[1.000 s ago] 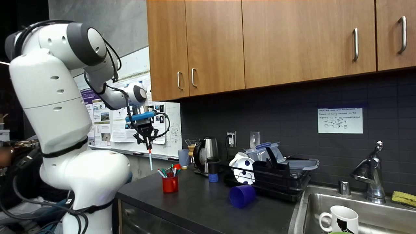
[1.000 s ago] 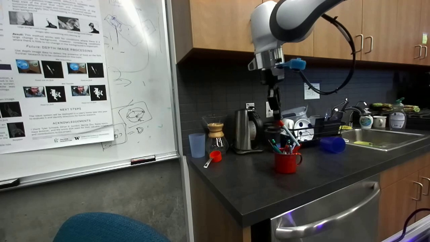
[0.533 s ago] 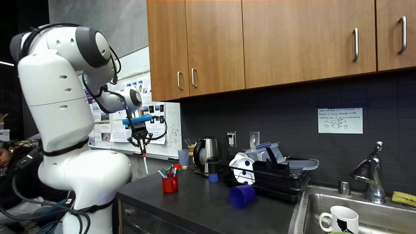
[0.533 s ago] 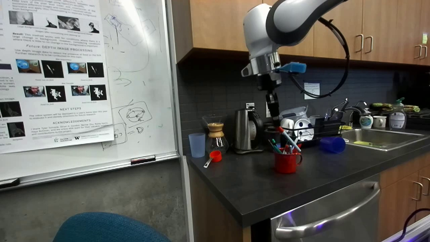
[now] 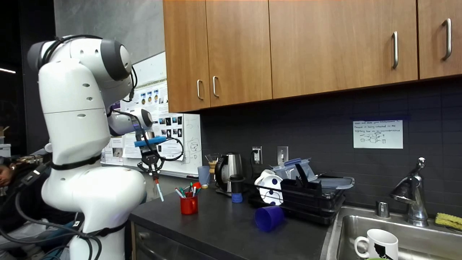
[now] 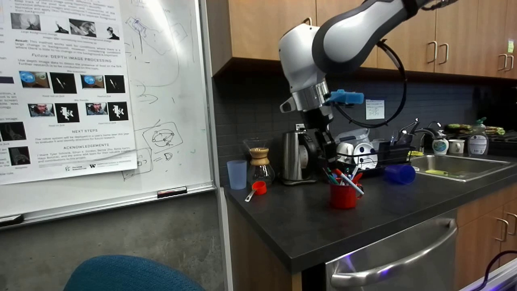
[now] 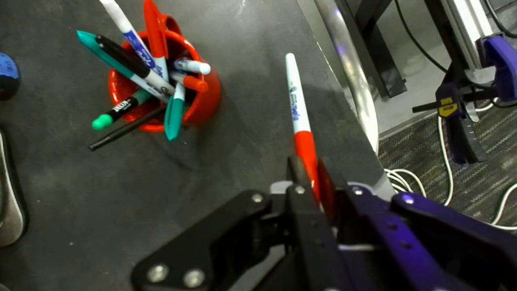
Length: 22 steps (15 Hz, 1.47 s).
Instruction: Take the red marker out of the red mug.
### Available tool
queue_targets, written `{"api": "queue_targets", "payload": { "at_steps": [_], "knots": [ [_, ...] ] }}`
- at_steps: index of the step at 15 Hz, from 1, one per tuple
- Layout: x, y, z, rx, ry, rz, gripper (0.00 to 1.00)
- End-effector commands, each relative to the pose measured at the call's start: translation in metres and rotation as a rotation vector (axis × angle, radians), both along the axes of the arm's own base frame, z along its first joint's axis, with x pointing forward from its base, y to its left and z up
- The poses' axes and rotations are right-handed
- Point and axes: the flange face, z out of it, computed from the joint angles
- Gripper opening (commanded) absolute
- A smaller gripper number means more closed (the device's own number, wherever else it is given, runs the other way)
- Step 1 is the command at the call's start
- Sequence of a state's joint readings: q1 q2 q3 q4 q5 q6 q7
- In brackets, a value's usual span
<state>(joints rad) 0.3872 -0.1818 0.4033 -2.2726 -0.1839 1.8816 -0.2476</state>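
My gripper (image 5: 154, 174) is shut on the red end of the red marker (image 5: 158, 189), which has a pale barrel. The marker hangs tilted from the fingertips, above and beside the red mug (image 5: 189, 205). In an exterior view the gripper (image 6: 330, 161) is behind the red mug (image 6: 342, 198), and the red marker (image 6: 350, 184) overlaps it. In the wrist view the gripper (image 7: 310, 173) grips the marker's red cap. The marker's white barrel (image 7: 297, 97) points away from the gripper, to the right of the red mug (image 7: 210, 97). Several other pens stand in the mug.
A dark counter (image 6: 282, 226) bears the mug; its edge (image 7: 335, 87) runs near the marker. A kettle (image 5: 234, 169), a blue cup (image 5: 269, 218), a dish rack (image 5: 310, 198) and a red measuring scoop (image 6: 259, 187) stand around. A sink (image 5: 426, 238) holds a white mug.
My gripper has moved down with the marker held in it, and slightly left in the first exterior view. The marker tilts more than before. The red mug has not moved.
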Motion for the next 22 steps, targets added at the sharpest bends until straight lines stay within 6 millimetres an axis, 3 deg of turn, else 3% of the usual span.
{"api": "queue_targets", "payload": {
  "at_steps": [1,7,15,22],
  "knots": [
    [-0.001,0.021,-0.019,-0.058,0.017,0.076,0.03],
    [-0.001,0.047,-0.051,-0.138,0.017,0.183,0.03],
    [0.000,0.096,-0.083,-0.146,0.046,0.117,0.03],
    [0.022,0.123,-0.107,-0.101,0.063,0.080,0.03]
  ]
}}
